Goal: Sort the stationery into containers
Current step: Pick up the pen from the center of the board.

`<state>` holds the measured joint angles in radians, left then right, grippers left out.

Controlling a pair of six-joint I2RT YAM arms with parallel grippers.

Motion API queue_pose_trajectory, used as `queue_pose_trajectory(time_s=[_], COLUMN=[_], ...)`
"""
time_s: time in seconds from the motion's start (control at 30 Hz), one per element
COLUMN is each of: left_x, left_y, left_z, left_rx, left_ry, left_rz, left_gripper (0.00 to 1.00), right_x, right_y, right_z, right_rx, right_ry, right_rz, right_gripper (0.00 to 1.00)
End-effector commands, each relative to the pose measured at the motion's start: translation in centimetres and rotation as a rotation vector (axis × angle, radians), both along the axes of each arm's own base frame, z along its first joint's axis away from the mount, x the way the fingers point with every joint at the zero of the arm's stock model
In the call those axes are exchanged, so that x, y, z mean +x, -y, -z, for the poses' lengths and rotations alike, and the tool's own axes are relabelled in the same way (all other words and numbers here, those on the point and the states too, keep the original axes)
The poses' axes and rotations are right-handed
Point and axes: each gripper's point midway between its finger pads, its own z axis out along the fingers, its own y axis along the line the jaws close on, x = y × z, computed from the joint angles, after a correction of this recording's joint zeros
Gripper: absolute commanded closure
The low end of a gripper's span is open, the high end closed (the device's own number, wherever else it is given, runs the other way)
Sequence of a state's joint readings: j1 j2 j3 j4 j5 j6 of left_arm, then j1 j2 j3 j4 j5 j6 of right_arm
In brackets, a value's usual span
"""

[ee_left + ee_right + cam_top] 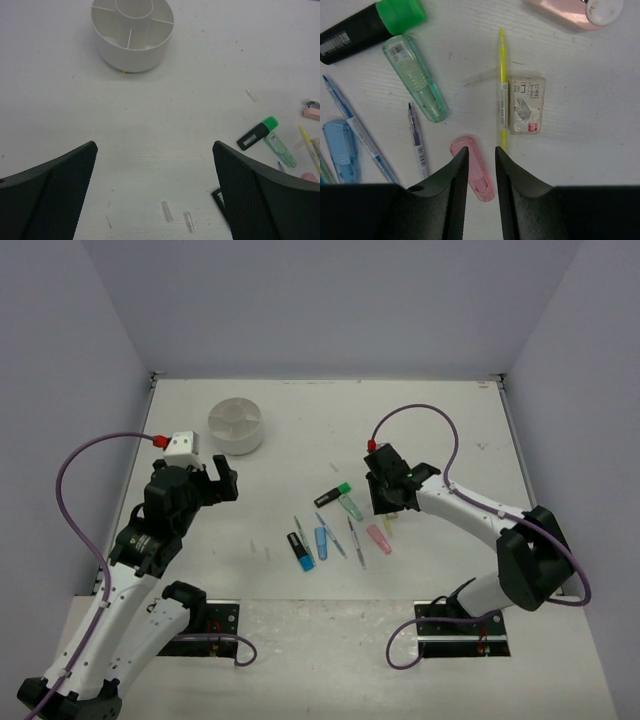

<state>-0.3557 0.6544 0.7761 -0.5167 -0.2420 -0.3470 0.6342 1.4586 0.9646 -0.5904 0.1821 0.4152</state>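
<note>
Top external: tub point(236, 425) sits far left, well apart from the stationery point(322, 540). Left gripper point(154, 147) hovers near the tub, jaws wide, empty. Right gripper point(481, 150) hangs over the pink highlighter point(479, 177), jaws open only a slit, holding nothing. Risks: descending like that, fingertips likely land on the highlighter and skid it into the pen point(417, 140) nearby. Yellow stick point(502, 90) touches the tan eraser point(524, 105); pinching one probably drags the other. Carry to the tub crosses the left arm's space, so a clash is possible.
</note>
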Motion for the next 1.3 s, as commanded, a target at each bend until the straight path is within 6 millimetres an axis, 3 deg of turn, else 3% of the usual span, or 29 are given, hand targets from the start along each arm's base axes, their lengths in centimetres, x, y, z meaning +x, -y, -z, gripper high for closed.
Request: queue_pose_trajectory(time_s=[0.0, 0.57, 0.9, 1.27], left_x=[0.4, 0.4, 0.3, 0.3], left_y=[0.1, 0.0, 0.0, 0.0], left_z=[-1.0, -1.2, -1.2, -1.1], left_rx=[0.007, 0.006, 0.006, 0.008], left_ry=[0.044, 0.051, 0.053, 0.048], left_rz=[0.015, 0.014, 0.013, 0.010], left_gripper=[0.00, 0.00, 0.00, 0.00], right_x=[1.7, 2.3, 1.8, 2.0], right_y=[0.5, 0.8, 1.6, 1.5], right_z=[0.2, 2.7, 4.3, 4.2], right_rx=[-0.053, -0.079, -0.103, -0.104], right_ry=[0.023, -0.060, -0.118, -0.108], right_rz=[0.039, 0.036, 0.045, 0.038], right_gripper=[0.72, 0.76, 0.77, 0.78])
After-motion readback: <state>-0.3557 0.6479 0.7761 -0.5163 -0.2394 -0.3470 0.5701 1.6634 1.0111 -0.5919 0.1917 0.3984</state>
